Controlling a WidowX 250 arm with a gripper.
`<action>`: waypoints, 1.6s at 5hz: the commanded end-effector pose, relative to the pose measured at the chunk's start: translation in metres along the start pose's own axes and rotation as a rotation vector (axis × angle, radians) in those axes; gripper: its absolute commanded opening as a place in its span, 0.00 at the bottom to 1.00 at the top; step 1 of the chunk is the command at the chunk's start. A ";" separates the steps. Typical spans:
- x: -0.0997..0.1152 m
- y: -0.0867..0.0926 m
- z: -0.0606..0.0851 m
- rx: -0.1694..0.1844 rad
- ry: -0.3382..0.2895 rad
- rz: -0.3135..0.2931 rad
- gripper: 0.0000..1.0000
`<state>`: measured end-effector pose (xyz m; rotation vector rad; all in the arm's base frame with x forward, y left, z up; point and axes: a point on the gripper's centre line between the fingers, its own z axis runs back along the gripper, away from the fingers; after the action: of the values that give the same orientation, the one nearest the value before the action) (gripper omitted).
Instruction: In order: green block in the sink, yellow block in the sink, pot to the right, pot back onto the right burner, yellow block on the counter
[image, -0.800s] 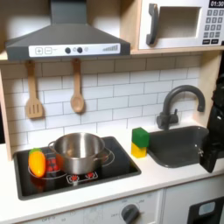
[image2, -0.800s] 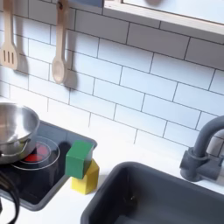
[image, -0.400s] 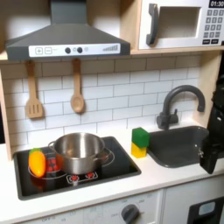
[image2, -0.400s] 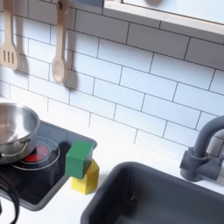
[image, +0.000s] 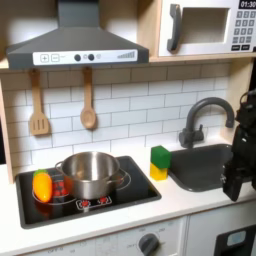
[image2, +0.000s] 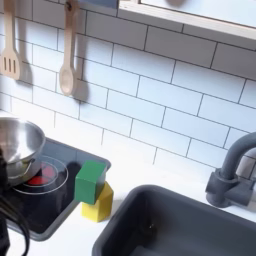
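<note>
Blocks stacked: green block (image: 160, 155) sits on top of the yellow block (image: 159, 172), both on the counter (image: 190, 203) strip between the cooktop's right edge and the sink (image: 205, 166) rim, as seen in both exterior views. Nothing in the basin yet.

Green block looks small, rigid and light, likely smooth-painted, so a bit slippery. Flat side faces show in the second exterior view (image2: 90, 181). My call: pinch it across two opposite vertical faces, staying high enough that the jaws clear the yellow one (image2: 98, 206) underneath. A low or off-centre grip could drag or topple the lower block, since the two are touching.

Pot (image: 90, 173) is steel, on the cooktop (image: 125, 192) burner, probably the heaviest loose item; a rim grab near a handle is likely the better hold later.

Gripper (image: 232, 186) is at the first exterior view's right edge, over the sink's near right corner, well apart from the blocks. It's dark and blurred, so I can't tell how wide the jaws are; nothing visibly held.
</note>
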<state>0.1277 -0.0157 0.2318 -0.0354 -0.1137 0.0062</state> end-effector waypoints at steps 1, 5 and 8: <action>0.022 0.007 -0.010 0.007 -0.006 0.017 1.00; 0.070 0.042 -0.018 0.025 -0.020 0.110 1.00; 0.112 0.052 -0.037 0.024 -0.039 0.085 1.00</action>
<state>0.2426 0.0379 0.2065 -0.0148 -0.1519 0.1037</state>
